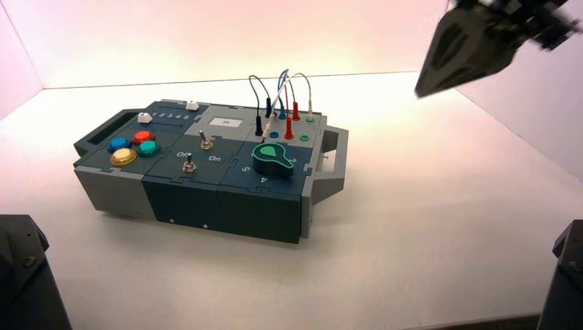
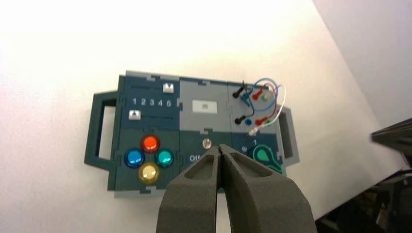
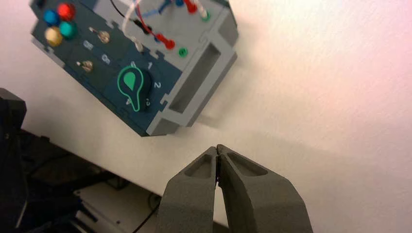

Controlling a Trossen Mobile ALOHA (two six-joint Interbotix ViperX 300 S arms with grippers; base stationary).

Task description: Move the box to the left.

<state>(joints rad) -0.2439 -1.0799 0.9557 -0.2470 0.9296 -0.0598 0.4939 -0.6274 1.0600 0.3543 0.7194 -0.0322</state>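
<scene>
Box with dark-blue and grey panels (image 1: 182, 155) sits flat on the pale, smooth surface (image 1: 426, 220), more to the left side of it. The right gripper, dark grey with flat, pointed fingers (image 3: 218, 148), is up in the air to the right of the box, touching nothing. Its fingers are pressed together with nothing between them. Being on that side makes sense, I think: from there it could come down by the grey frame-shaped handle (image 1: 328, 184) and push the box left. Closed fingers would make a firm pusher. The left gripper, dark grey too (image 2: 218, 148), waits above the near side of the box, also closed and holding nothing. The box is no bin, but its little sockets hold the plugs of the thin looping wires (image 1: 299, 73) at its far right part. A push low on the side would likely keep clear of those wires and of the round green-edged knob (image 1: 273, 159). The move still needs doing, I would guess.
</scene>
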